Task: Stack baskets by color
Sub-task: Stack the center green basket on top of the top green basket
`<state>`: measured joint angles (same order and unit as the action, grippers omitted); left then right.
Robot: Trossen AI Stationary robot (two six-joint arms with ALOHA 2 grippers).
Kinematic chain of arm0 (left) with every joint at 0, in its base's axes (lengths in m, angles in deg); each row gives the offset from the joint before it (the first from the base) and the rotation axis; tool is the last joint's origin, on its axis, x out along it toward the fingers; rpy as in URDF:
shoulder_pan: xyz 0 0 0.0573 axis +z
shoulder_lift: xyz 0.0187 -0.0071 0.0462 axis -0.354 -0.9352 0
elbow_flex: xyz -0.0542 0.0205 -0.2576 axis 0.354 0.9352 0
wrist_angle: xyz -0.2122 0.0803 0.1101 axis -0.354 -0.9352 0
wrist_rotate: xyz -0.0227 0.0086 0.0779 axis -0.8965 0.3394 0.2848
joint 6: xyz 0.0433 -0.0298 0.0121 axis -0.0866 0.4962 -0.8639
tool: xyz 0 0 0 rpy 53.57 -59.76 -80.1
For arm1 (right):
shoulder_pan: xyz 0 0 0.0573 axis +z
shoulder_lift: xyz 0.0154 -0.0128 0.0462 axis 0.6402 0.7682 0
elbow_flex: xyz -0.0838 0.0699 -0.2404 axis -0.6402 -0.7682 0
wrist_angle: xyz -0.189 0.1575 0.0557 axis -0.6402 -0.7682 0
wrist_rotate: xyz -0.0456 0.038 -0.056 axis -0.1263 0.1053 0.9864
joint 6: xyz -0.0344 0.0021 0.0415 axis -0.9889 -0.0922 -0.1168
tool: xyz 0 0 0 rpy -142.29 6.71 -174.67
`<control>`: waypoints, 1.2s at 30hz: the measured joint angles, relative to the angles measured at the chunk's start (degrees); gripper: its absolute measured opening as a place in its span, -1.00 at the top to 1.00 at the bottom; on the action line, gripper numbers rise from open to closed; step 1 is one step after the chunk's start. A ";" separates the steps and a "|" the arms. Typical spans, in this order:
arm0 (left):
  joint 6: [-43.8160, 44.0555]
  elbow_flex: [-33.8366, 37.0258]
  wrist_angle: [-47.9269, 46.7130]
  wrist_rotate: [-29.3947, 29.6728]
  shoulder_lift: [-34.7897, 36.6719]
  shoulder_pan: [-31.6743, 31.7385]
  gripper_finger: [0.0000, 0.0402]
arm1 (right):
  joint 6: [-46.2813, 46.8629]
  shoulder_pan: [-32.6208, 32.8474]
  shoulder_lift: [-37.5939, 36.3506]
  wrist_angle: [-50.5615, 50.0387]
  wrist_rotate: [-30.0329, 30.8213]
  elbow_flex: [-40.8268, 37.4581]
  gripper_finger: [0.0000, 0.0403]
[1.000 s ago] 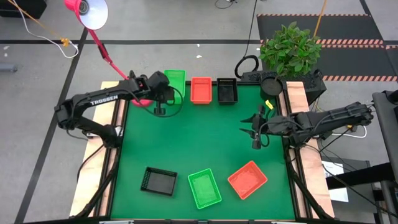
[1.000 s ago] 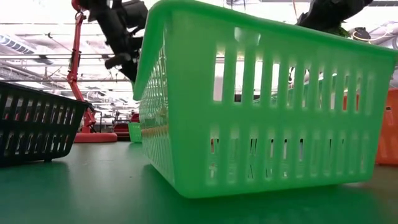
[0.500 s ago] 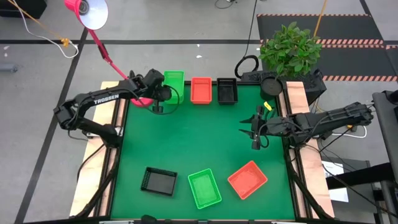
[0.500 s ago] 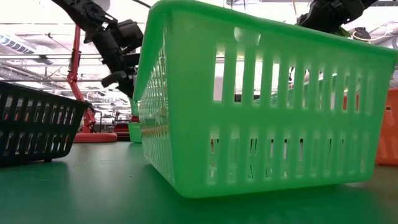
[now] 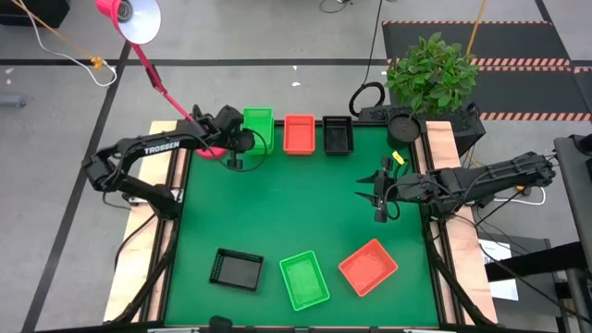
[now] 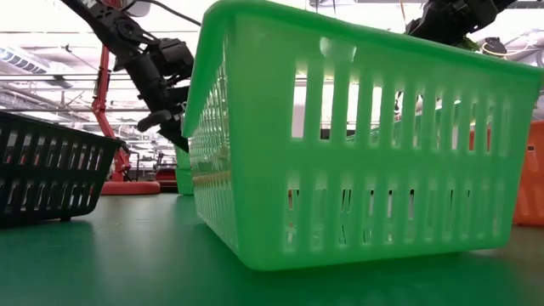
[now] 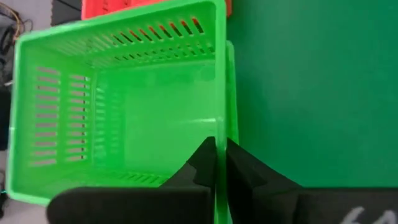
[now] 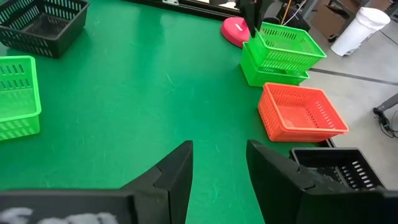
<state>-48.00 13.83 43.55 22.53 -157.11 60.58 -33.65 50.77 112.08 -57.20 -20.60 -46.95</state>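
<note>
High view: on the green worktop [image 5: 296, 203], a row sits along the far edge: a green basket stack [image 5: 258, 125] at the left, an orange-red basket [image 5: 299, 133] in the middle, a black basket [image 5: 338, 135] at the right. Along the near edge lie a second black basket [image 5: 236, 269], a lone green basket [image 5: 304, 280] and a second orange-red basket [image 5: 368, 266], each set at a slant. The left gripper [image 5: 236, 153] is at the near rim of the green stack, near the pink lamp base [image 5: 213, 148]. The right gripper [image 5: 380, 199] hangs over bare worktop at the right side, well apart from every basket.

Low view: the near green basket [image 6: 357, 144] fills most of the picture, with the near black one [image 6: 51, 170] to its left. The left gripper [image 6: 166, 127] shows dark behind them, above the far green stack [image 6: 184, 178].

Left wrist view: the left gripper [image 7: 220, 163] is clenched on the rim of the upper green basket [image 7: 118, 106], which sits slightly askew in another green one beneath it.

Right wrist view: the right gripper [image 8: 219, 169] stands released, its fingers [image 8: 174, 171] parted and holding nothing. Beyond it are the green stack [image 8: 280, 53], the orange-red basket [image 8: 300, 112] and the black one [image 8: 339, 168].
</note>
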 joint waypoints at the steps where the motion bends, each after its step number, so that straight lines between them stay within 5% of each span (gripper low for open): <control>1: 0.30 0.00 0.28 -0.03 -0.33 -0.02 0.87 | 0.00 0.00 0.02 0.00 0.00 0.00 0.29; 15: 2.53 0.00 1.52 1.92 -2.88 0.25 0.66 | 0.20 0.00 0.02 0.00 0.04 -0.02 0.29; 27: 10.98 0.00 6.39 4.39 -2.32 0.18 0.20 | 2.54 0.00 0.00 0.00 0.04 -0.02 0.29; 36: 12.26 0.00 7.18 4.45 -1.04 -1.10 0.14 | 6.68 0.01 0.02 3.13 0.04 -0.02 0.29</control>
<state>-35.73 13.83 50.73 26.98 -158.15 59.48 -26.97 50.78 112.10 -54.06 -20.55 -46.98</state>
